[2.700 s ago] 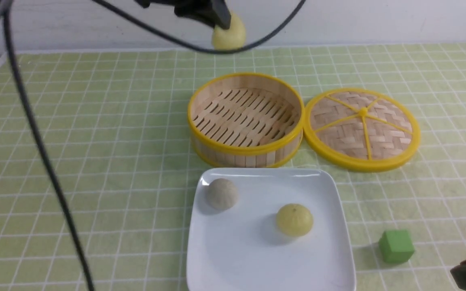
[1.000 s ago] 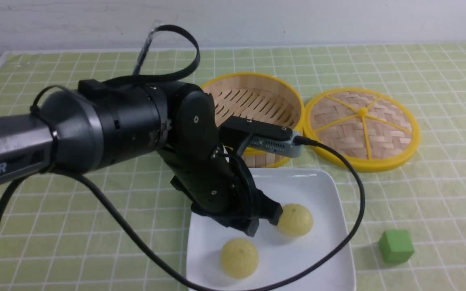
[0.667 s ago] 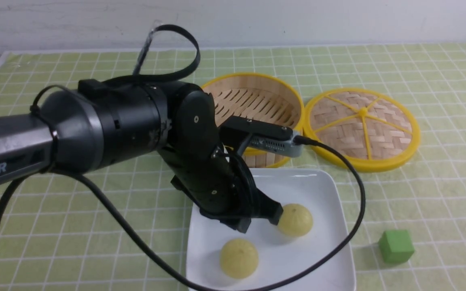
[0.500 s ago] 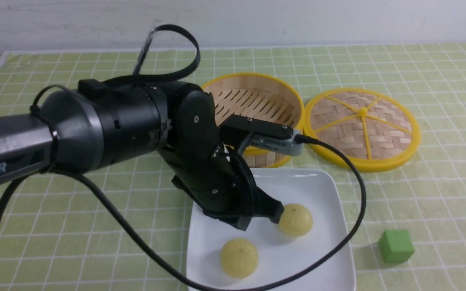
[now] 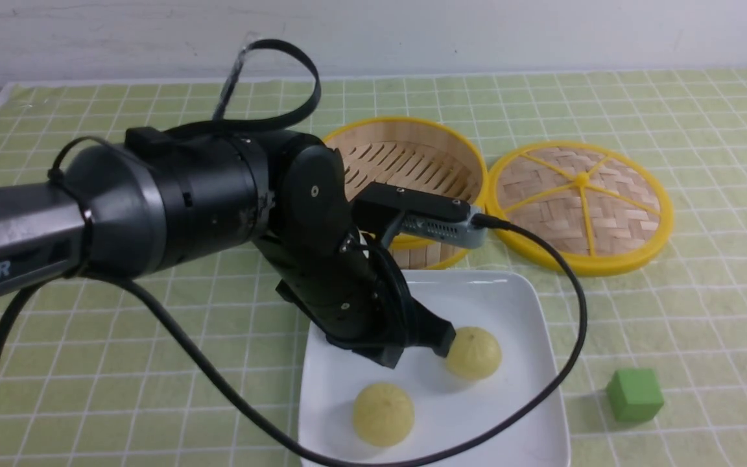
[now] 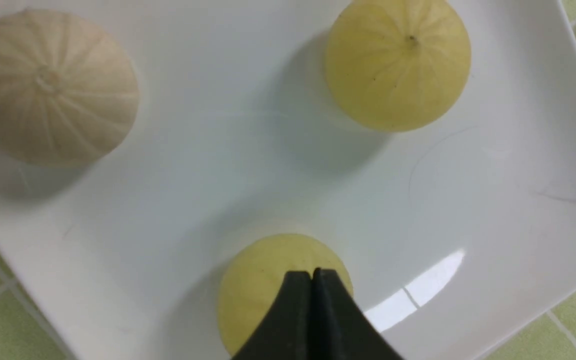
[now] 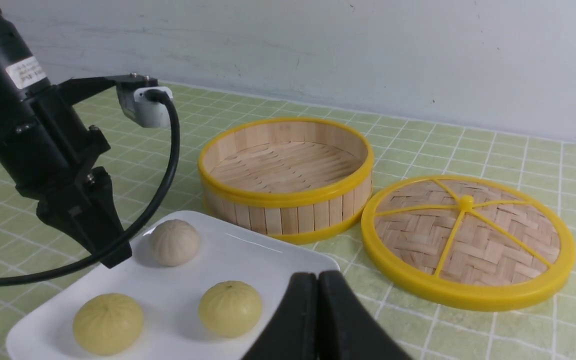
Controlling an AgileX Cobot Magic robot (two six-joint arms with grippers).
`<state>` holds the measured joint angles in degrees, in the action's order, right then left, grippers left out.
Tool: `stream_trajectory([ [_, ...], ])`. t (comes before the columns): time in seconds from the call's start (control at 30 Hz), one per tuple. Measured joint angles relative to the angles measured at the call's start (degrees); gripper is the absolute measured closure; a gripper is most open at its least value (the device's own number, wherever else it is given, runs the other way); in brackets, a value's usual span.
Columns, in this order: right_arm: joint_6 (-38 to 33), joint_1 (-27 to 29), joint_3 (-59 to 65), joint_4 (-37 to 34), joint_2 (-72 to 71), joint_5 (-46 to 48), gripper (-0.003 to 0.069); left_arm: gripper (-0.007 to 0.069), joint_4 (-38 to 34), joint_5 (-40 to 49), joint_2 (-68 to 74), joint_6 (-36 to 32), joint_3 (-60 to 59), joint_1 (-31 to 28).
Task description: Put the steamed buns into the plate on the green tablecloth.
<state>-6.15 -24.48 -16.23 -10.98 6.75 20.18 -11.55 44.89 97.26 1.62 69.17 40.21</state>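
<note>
The steamed buns (image 7: pixel 174 242) all lie in the plate (image 5: pixel 509 311), so I judge the task done, with only a clean exit remaining. My left hand (image 6: pixel 312 280) has its jaws pressed together on nothing and hangs low over the plate. In its own wrist view the closed tips point at the nearer yellow bun (image 6: pixel 258 285), which sits right beneath and ahead of them. The other yellow bun (image 6: pixel 398 62) and the greyish-white bun (image 6: pixel 50 85) lie further off, one to each side. From the front the tips appear just beside the other yellow bun, and I cannot tell whether they touch it. The buns are round domes with no long axis, so approach angle means little. What matters is the bun so close under the tips: a straight lift looks safest, since a sideways sweep might nudge it. My cable (image 7: pixel 172 135) loops over the plate's right rim and could drag. My right hand (image 7: pixel 318 285) is likewise closed and empty, back by the plate's near right corner, so the left is the nearer to the buns. The plate rests on the green tablecloth (image 5: pixel 153 162) covering the bench. Behind the plate stands the empty steamer basket (image 5: pixel 406 188), with its lid (image 5: pixel 581 207) just beside it, and a green cube (image 5: pixel 634 394) lies to the plate's right. My left arm (image 5: pixel 153 207) shows white letters "PER", their start cut off. A small white label (image 7: pixel 25 72) on it is too small to read.
</note>
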Motion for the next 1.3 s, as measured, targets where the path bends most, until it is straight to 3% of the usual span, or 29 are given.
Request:
stream_trajectory([
  [0.37,0.0,0.1,0.7,0.1,-0.8,0.0,0.0644,0.0622,1.8,1.4,-4.1,4.3,1.4,0.0],
  [0.7,0.0,14.2,13.4,6.3,-7.4,-1.2,0.0635,0.0622,8.9,7.9,-16.6,9.2,1.7,0.0],
  [0.93,0.0,21.2,17.6,7.5,-7.5,2.1,0.063,0.0622,17.2,18.3,-29.7,13.1,1.4,0.0],
  [1.3,-0.2,22.8,17.3,7.6,-7.5,3.2,0.0616,0.0622,20.1,22.1,-49.0,15.1,-12.4,0.0],
])
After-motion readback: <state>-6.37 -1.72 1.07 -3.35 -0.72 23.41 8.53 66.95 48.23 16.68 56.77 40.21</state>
